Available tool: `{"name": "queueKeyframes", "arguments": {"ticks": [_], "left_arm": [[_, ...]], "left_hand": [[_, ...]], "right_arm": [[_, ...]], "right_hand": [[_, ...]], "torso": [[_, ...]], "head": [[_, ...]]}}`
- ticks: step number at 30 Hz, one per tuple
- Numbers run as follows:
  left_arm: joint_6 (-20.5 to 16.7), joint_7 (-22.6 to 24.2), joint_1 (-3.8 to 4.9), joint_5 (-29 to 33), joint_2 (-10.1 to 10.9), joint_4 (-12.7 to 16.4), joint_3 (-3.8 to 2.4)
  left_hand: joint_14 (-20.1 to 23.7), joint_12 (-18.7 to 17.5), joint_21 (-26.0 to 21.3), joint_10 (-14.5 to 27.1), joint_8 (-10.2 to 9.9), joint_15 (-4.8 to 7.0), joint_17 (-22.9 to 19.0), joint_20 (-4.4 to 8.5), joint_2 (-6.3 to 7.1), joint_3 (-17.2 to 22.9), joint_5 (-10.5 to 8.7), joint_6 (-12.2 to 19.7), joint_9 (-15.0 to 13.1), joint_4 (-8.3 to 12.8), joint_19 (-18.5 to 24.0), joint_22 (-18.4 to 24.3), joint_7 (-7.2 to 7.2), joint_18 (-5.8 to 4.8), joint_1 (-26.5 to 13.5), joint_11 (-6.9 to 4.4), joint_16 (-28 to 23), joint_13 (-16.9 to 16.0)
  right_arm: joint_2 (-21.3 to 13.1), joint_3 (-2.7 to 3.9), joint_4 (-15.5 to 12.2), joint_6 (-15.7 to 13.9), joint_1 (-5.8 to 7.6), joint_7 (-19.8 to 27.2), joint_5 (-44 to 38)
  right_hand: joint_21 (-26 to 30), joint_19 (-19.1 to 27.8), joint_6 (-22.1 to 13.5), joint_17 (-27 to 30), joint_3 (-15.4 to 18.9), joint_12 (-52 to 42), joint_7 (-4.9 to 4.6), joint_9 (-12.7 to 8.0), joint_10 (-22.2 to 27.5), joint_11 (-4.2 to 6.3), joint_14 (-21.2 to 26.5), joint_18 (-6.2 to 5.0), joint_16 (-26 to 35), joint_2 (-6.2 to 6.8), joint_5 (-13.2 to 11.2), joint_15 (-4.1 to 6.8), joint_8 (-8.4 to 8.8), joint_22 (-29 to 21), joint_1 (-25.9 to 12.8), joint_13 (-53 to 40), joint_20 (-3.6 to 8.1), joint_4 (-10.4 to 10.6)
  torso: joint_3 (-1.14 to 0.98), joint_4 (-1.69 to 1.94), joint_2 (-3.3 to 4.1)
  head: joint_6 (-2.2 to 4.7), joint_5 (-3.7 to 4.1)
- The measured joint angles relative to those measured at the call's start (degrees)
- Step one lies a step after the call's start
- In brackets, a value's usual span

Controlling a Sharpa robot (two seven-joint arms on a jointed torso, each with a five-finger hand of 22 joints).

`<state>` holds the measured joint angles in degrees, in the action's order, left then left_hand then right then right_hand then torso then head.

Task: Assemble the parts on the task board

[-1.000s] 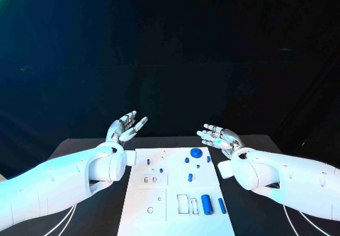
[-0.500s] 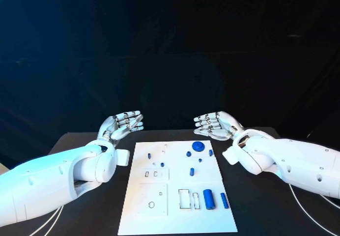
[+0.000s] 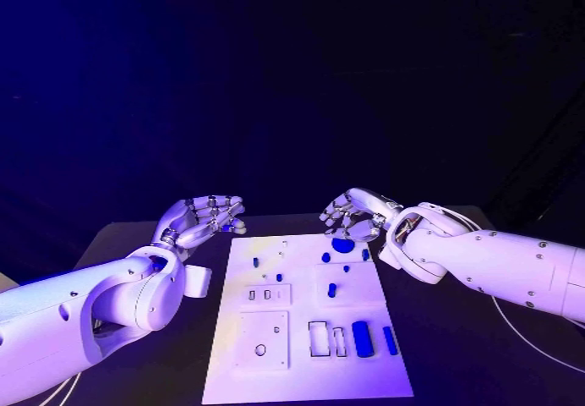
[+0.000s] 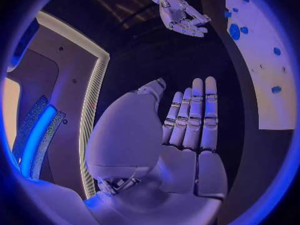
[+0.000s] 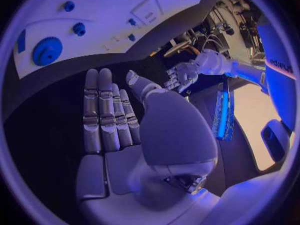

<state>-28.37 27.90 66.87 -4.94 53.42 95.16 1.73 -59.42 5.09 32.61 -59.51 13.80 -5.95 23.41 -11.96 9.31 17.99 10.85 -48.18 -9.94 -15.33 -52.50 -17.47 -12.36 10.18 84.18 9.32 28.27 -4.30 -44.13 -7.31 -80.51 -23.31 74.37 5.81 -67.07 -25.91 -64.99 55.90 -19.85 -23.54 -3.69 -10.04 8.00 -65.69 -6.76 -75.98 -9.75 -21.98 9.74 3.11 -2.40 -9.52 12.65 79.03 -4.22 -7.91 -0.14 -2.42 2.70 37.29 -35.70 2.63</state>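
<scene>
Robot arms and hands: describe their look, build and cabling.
Both arms are smooth white shells with small dark screw dots. Each ends in a silver, segmented, many-fingered robot hand: left robot hand, right robot hand. Thin white cables trail beside the right arm and the left arm.

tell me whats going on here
A two-armed robot is at a black table with a white task board carrying small blue parts. The left hand and right hand hover near the board's far end, holding nothing. The right hand is just above the blue gear. No part is being handled.
</scene>
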Motion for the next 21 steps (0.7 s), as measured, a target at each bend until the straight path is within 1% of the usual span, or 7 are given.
{"name": "queueKeyframes", "arguments": {"ticks": [5, 6, 7, 10, 12, 15, 21], "left_arm": [[1.3, -1.1, 0.02, -0.9, 1.1, 2.4, -0.08], [1.6, -1.4, 0.02, -1.1, 1.4, 2.9, -0.09], [1.8, -1.6, 0.02, -1.2, 1.6, 3.2, -0.10], [2.5, -2.2, 0.02, -1.6, 2.2, 4.2, -0.15], [2.8, -2.6, 0.02, -1.7, 2.5, 4.6, -0.19], [3.3, -3.0, 0.02, -1.9, 2.9, 5.2, -0.28], [4.1, -3.6, 0.03, -2.2, 3.3, 5.7, -0.51]], "left_hand": [[1.0, -0.7, 8.6, -0.2, 0.0, 0.58, 4.8, 1.02, 0.75, 0.8, 0.00, 0.0, -0.6, 0.1, 1.0, -5.5, 0.00, 0.00, -0.8, -0.21, 7.3, 0.0], [1.4, -0.8, 10.5, -0.3, 0.0, 0.69, 5.6, 1.02, 0.89, 1.1, 0.00, 0.0, -0.7, 0.1, 1.0, -6.7, 0.00, 0.01, -0.9, -0.33, 8.5, 0.0], [1.4, -0.8, 12.9, -0.3, 0.0, 0.71, 6.6, 1.02, 0.89, 1.3, 0.00, 0.0, -0.8, 0.0, 1.0, -8.2, -0.01, 0.00, -0.9, -0.32, 10.2, -0.1], [1.6, -0.8, 16.4, -0.3, 0.0, 0.91, 8.1, 1.33, 1.08, 1.4, 0.00, 0.0, -1.0, 0.2, 1.3, -10.3, -0.01, 0.00, -1.1, -0.32, 12.9, -0.1], [1.6, -0.8, 18.2, -0.5, 0.0, 0.91, 8.9, 1.45, 1.20, 1.8, 0.00, 0.0, -1.1, 0.2, 1.4, -11.5, -0.01, 0.01, -1.2, -0.52, 14.5, -0.2], [1.6, -0.8, 19.6, -0.5, 0.0, 0.92, 9.5, 1.52, 1.20, 1.8, 0.00, 0.0, -1.2, 0.2, 1.5, -12.3, -0.01, 0.00, -1.2, -0.51, 15.6, -0.2], [1.6, -0.8, 20.3, -0.5, 0.0, 0.92, 9.7, 1.52, 1.20, 1.8, 0.00, 0.0, -1.2, 0.2, 1.5, -12.8, -0.01, 0.00, -1.2, -0.51, 16.1, -0.2]], "right_arm": [[0.6, 0.01, -0.1, 2.0, 0.16, -4.0, -8.7], [0.8, 0.01, -0.1, 2.5, 0.18, -4.9, -10.5], [0.9, 0.01, -0.2, 2.9, 0.20, -5.5, -11.8], [1.2, 0.01, -0.2, 4.2, 0.25, -7.2, -15.4], [1.2, 0.01, -0.2, 5.1, 0.25, -8.1, -17.2], [1.3, 0.01, -0.2, 6.4, 0.25, -9.5, -19.5], [2.0, -0.02, 0.2, 8.6, 0.25, -11.5, -22.5]], "right_hand": [[-11.3, -4.3, 1.0, -10.1, -1.9, 0.0, 0.66, 1.3, -1.2, 1.01, -4.3, -0.01, -11.0, 1.79, 0.0, 1.08, 0.00, 10.8, -1.1, -0.3, 1.46, 0.6], [-17.1, -6.4, 1.3, -16.7, -2.2, 0.0, 0.69, 2.1, -0.8, 1.06, -5.7, 0.64, -16.9, 2.74, 0.0, 1.21, 0.00, 17.7, -1.2, -0.5, 1.71, 1.0], [-29.3, -9.4, 1.4, -29.6, -2.0, 0.0, 0.84, 3.2, 0.6, 0.97, -7.3, 2.29, -30.3, 3.71, 0.0, 1.28, 0.22, 31.6, -1.2, -0.9, 1.95, 1.3], [-39.7, -12.0, 1.4, -40.2, -0.6, 0.0, 0.85, 4.1, 2.1, 0.82, -7.8, 3.15, -44.0, 3.70, 0.0, 1.29, 0.30, 43.4, -1.2, -1.5, 1.83, 1.8], [-43.1, -13.3, 1.4, -43.8, 0.1, 0.0, 0.85, 4.5, 2.1, 0.82, -7.8, 4.09, -47.7, 3.49, 0.0, 1.29, 0.30, 47.8, -1.0, -1.8, 1.83, 2.0], [-46.6, -14.8, 1.4, -47.0, 0.7, 0.0, 0.85, 4.8, 2.3, 1.01, -7.8, 4.09, -51.0, 3.46, 0.0, 1.29, 0.30, 52.4, -0.5, -2.1, 1.76, 2.4], [-49.0, -15.3, 1.4, -49.3, 1.0, 0.0, 0.85, 5.1, 2.3, 1.02, -7.8, 4.92, -53.2, 3.31, 0.0, 1.29, 0.30, 55.6, -0.4, -2.4, 1.76, 2.7]], "torso": [[-0.36, 0.61, 1.01], [-0.42, 0.70, 1.18], [-0.48, 0.79, 1.35], [-0.64, 0.99, 1.93], [-0.75, 1.13, 2.32], [-0.88, 1.29, 2.73], [-1.13, 1.55, 3.50]], "head": [[-0.04, 0.66], [-0.03, 0.75], [-0.03, 0.83], [0.00, 1.07], [0.01, 1.24], [-0.05, 1.43], [-0.09, 1.74]]}}
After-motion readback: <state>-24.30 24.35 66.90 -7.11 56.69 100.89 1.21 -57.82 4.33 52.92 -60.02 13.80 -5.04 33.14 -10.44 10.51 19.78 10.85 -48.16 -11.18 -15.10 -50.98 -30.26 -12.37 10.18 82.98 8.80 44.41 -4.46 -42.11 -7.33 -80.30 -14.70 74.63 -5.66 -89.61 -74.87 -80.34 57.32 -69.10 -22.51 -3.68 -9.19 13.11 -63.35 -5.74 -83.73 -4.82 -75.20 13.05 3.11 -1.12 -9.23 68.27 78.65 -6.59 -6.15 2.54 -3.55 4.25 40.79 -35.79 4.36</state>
